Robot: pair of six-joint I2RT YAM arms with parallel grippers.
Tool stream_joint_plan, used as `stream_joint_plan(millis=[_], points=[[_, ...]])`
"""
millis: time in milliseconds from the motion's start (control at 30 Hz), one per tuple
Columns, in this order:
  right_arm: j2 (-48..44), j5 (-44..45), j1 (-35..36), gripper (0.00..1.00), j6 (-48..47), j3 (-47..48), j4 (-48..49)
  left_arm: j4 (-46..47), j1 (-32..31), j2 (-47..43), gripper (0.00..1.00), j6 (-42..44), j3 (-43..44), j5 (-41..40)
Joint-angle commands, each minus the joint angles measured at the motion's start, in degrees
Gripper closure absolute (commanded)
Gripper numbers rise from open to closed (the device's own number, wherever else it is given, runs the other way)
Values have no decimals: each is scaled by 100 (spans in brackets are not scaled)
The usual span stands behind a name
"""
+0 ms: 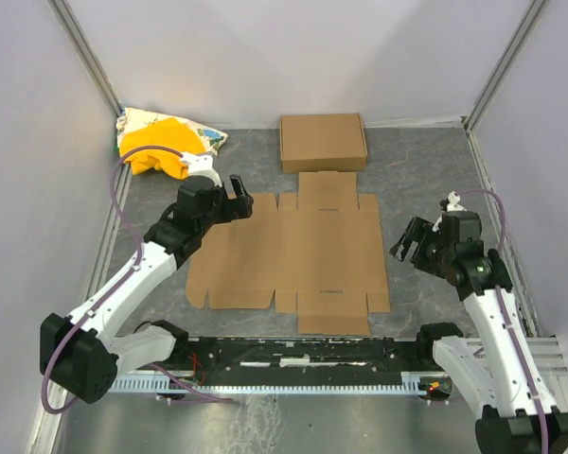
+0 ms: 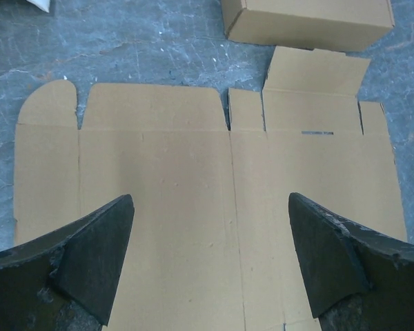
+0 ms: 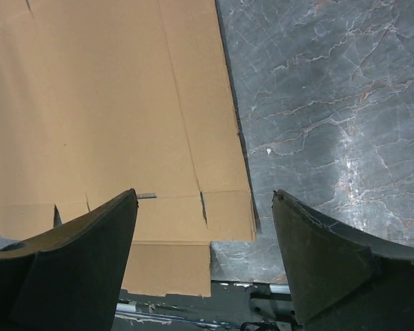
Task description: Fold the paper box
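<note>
The paper box (image 1: 298, 255) lies flat. My left gripper (image 1: 237, 197) hovers at its ten o'clock, my right gripper (image 1: 409, 244) at three, both jaws wide, holding nothing.

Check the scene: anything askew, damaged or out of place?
Nothing stands out. The paper box lies flat, unfolded, no tears visible. The closed carton sits just beyond it; the yellow cloth bundle is crumpled in the far left corner. The left hand and right hand are open, empty.
</note>
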Motion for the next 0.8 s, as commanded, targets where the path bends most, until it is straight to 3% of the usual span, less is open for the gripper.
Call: stream_joint_plan(millis=[0, 567, 767], points=[[354, -85, -3, 13, -234, 232, 263, 157, -66, 123, 1, -94, 195, 315], [2469, 656, -1, 12, -49, 859, 320, 218, -231, 1402, 9, -246, -10, 586], [3168, -122, -8, 14, -380, 659, 838, 373, -391, 1606, 9, -212, -112, 675]])
